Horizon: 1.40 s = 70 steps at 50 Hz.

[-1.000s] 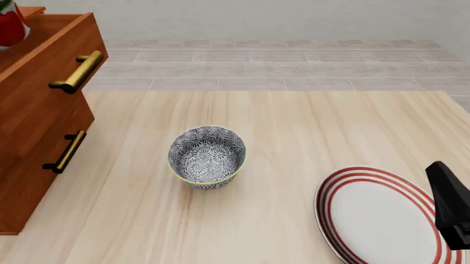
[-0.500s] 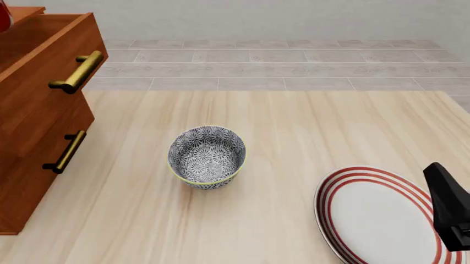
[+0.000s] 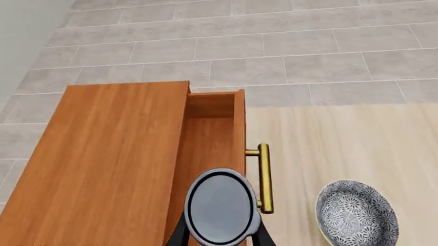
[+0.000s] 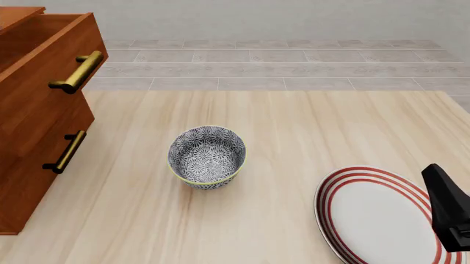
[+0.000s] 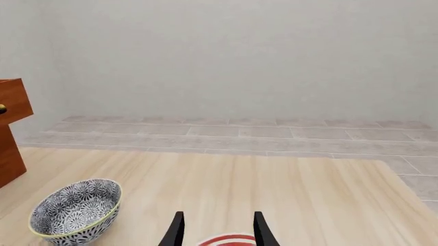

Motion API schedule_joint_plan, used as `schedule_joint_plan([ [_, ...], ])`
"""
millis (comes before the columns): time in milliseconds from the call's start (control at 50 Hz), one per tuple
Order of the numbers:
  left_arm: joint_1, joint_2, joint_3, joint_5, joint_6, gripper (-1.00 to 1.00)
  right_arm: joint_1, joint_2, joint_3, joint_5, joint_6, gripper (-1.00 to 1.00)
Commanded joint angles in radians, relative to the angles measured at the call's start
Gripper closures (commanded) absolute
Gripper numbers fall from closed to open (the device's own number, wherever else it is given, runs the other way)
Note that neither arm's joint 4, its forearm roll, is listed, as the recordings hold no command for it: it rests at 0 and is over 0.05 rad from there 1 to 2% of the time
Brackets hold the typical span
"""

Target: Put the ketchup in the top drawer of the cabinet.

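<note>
In the left wrist view my left gripper (image 3: 220, 237) is shut on the ketchup (image 3: 220, 205), whose dark grey round top faces the camera; its red body is hidden. It hangs above the open top drawer (image 3: 205, 148) near the brass handle (image 3: 264, 177). The cabinet (image 3: 110, 164) lies below; in the front view it (image 4: 29, 132) stands at the left with the top drawer (image 4: 52, 44) pulled out. The ketchup and left gripper are out of the front view. My right gripper (image 5: 217, 233) is open and empty over the plate.
A grey patterned bowl (image 4: 206, 157) stands mid-table, right of the cabinet; it also shows in the left wrist view (image 3: 357, 215) and the right wrist view (image 5: 77, 210). A red-ringed white plate (image 4: 382, 217) lies at the front right under the right arm (image 4: 448, 206). A lower drawer handle (image 4: 65, 152) sticks out.
The red ketchup seen at the front view's top-left corner has risen out of that view. The right arm has shifted slightly left and down.
</note>
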Motion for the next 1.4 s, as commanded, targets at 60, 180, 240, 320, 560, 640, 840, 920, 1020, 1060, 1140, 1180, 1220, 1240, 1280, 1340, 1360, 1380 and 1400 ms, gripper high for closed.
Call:
schedule_joint_plan([
  [60,0.04,0.028,0.043,-0.056,0.01,1.0,-0.003,0.0,-0.002,0.006,-0.002,-1.0],
  [180,0.042,0.024,0.088,-0.075,0.013,1.0,-0.001,0.0,-0.002,0.006,-0.007,-1.0],
  [240,0.045,0.027,0.09,-0.078,0.014,1.0,0.002,0.0,-0.001,0.006,-0.004,-1.0],
  [320,0.05,0.026,0.114,-0.086,0.034,1.0,0.001,0.0,0.002,0.003,-0.004,-1.0],
  [560,0.071,0.043,0.112,-0.093,0.055,1.0,0.001,0.0,0.009,-0.004,-0.004,-1.0],
  [640,0.077,0.046,0.111,-0.093,0.049,1.0,0.0,0.0,0.008,-0.004,-0.004,-1.0],
  [840,0.089,0.037,0.157,-0.112,0.055,1.0,0.003,0.001,0.009,-0.003,-0.004,-1.0],
  [920,0.09,0.041,0.146,-0.111,0.043,1.0,0.005,0.0,0.008,-0.001,-0.006,-1.0],
  [1020,0.08,0.034,0.164,-0.113,0.039,1.0,0.004,0.0,0.005,0.001,-0.006,-1.0],
  [1060,0.08,0.033,0.172,-0.117,0.045,1.0,0.005,0.0,0.005,0.002,-0.006,-1.0],
  [1140,0.075,0.029,0.191,-0.123,0.048,1.0,0.004,0.001,0.005,0.003,-0.006,-1.0],
  [1180,0.079,0.033,0.188,-0.124,0.049,1.0,0.004,0.001,0.004,0.005,-0.006,-1.0],
  [1220,0.08,0.036,0.183,-0.123,0.048,1.0,0.005,0.001,0.001,0.007,-0.007,-1.0],
  [1240,0.079,0.036,0.181,-0.121,0.049,1.0,0.005,0.001,0.0,0.008,-0.006,-1.0],
  [1280,0.079,0.038,0.171,-0.118,0.045,1.0,0.005,0.001,-0.003,0.01,-0.006,-1.0],
  [1340,0.075,0.038,0.164,-0.113,0.046,1.0,0.005,0.001,-0.008,0.016,-0.006,-1.0],
  [1360,0.078,0.04,0.156,-0.11,0.046,1.0,0.005,0.001,-0.009,0.018,-0.006,-1.0],
  [1380,0.077,0.04,0.155,-0.108,0.047,1.0,0.005,0.001,-0.011,0.019,-0.007,-1.0],
  [1400,0.076,0.041,0.152,-0.106,0.04,1.0,0.006,0.001,-0.012,0.021,-0.006,-1.0],
])
